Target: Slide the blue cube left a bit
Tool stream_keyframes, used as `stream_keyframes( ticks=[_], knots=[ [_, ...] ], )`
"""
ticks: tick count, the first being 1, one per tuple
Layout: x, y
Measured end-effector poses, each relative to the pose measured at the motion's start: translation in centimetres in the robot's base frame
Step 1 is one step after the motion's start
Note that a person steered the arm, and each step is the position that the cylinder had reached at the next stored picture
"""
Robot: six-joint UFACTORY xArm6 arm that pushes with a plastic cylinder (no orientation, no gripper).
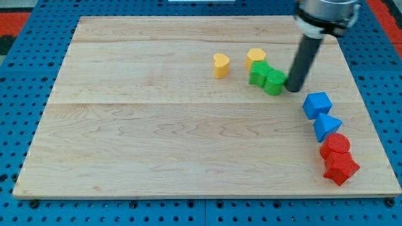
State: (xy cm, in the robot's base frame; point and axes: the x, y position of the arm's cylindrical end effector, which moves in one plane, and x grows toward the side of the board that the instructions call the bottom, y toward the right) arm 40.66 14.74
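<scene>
Blue cube (316,104) sits near the right edge of the wooden counter (157,138), touching a blue triangular block (326,125) below it, with two red blocks (339,157) lower still. No gripper exists on this rig, so nothing is spread or pinched; my tip (293,89) rests just right of the green blocks (267,78), up and left of the cube. To do this well, I would circle to the cube's right face and push gently leftward, keeping clear of the triangle.
</scene>
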Motion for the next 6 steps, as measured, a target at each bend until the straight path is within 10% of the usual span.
stream_keyframes(
  ticks=[2,5,6],
  knots=[
    [0.4,-7.5],
    [6.2,11.0],
    [4.4,-0.4]
  ],
)
